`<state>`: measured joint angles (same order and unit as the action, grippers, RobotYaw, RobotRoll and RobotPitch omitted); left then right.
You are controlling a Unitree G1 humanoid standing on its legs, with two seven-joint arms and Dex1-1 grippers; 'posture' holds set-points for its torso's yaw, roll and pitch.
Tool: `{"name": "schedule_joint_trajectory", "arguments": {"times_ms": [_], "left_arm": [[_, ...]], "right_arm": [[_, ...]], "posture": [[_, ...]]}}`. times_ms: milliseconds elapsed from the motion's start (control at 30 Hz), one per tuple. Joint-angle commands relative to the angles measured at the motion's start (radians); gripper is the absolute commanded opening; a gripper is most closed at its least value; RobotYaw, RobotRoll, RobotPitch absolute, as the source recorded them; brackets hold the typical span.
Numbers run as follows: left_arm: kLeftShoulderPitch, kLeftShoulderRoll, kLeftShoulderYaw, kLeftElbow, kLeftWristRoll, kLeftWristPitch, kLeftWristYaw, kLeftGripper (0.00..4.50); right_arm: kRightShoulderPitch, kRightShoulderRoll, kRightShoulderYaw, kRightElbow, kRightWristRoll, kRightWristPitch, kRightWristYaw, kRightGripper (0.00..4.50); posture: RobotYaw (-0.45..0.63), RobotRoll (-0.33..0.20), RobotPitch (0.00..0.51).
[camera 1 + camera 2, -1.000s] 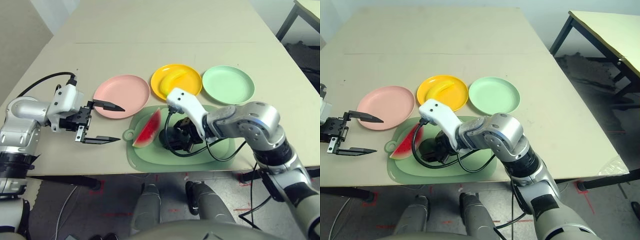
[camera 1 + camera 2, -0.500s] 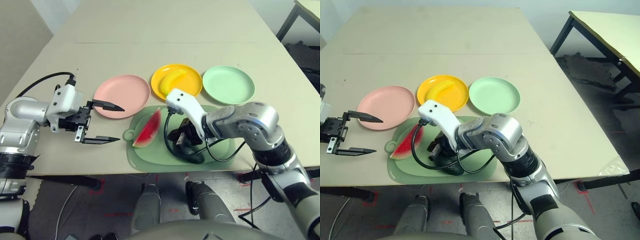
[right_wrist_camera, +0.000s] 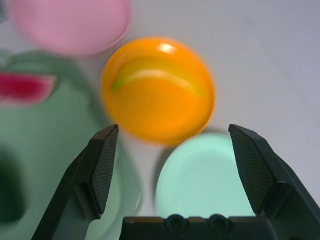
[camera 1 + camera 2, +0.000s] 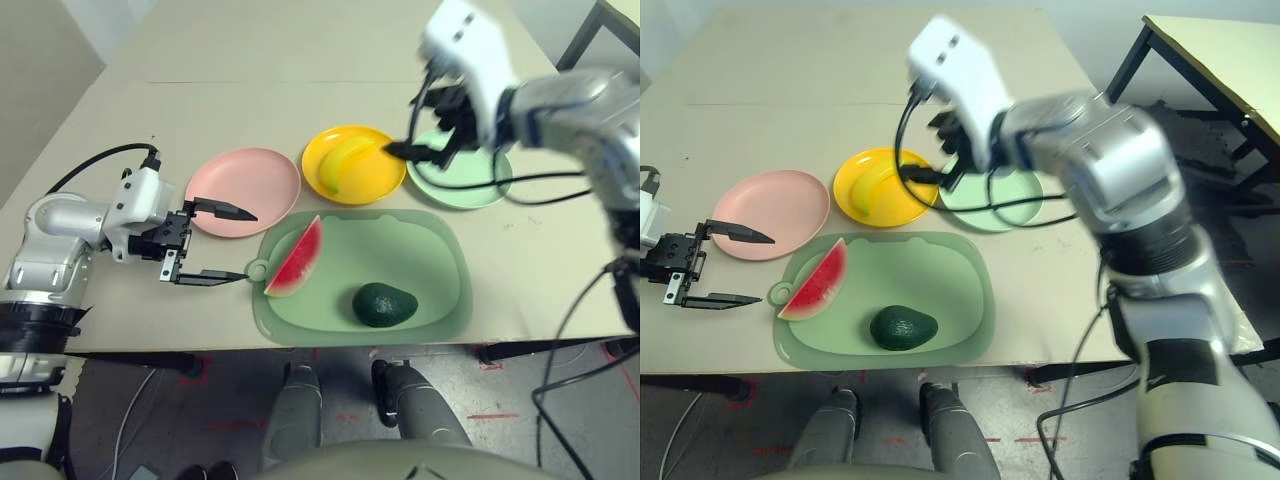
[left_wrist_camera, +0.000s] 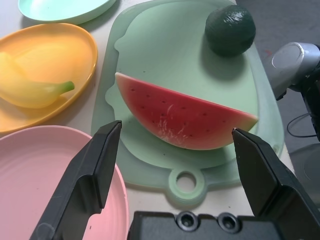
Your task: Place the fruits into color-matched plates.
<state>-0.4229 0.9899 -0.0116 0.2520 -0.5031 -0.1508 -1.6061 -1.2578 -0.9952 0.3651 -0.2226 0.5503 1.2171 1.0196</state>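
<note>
While the right hand [image 4: 432, 150] hangs spread and empty above the plates (banana [image 4: 340, 160] sorted), the avocado [image 4: 384, 304] on the green mat needs regrasping.

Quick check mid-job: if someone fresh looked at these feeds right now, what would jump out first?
Probably the right gripper, raised high over the yellow plate and mint green plate with its fingers open and empty. Next, the avocado and watermelon wedge lying on the green mat at the near table edge, while the banana already sits in the yellow plate. The pink plate is bare, with the open left gripper beside it.
</note>
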Motion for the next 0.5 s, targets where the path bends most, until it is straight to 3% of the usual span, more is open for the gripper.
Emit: {"name": "schedule_joint_trajectory", "arguments": {"times_ms": [33,233,500], "left_arm": [[-0.006,0.015,-0.022,-0.006,-0.023,0.006,-0.008,4.50],[0.002,0.084,-0.036,-0.090,-0.097,0.074,-0.008,4.50],[0.073,0.188,0.044,-0.221,-0.155,0.166,-0.008,4.50]], "right_arm": [[0.030,-0.049,0.029,-0.186,0.117,0.085,0.138,4.44],[0.296,-0.098,0.032,-0.437,0.094,-0.122,0.215,4.44],[0.419,0.061,0.076,-0.417,0.021,-0.211,0.138,4.44]], "posture": [[-0.03,0.000,0.180],[-0.02,0.000,0.186],[0.03,0.000,0.206]]}}
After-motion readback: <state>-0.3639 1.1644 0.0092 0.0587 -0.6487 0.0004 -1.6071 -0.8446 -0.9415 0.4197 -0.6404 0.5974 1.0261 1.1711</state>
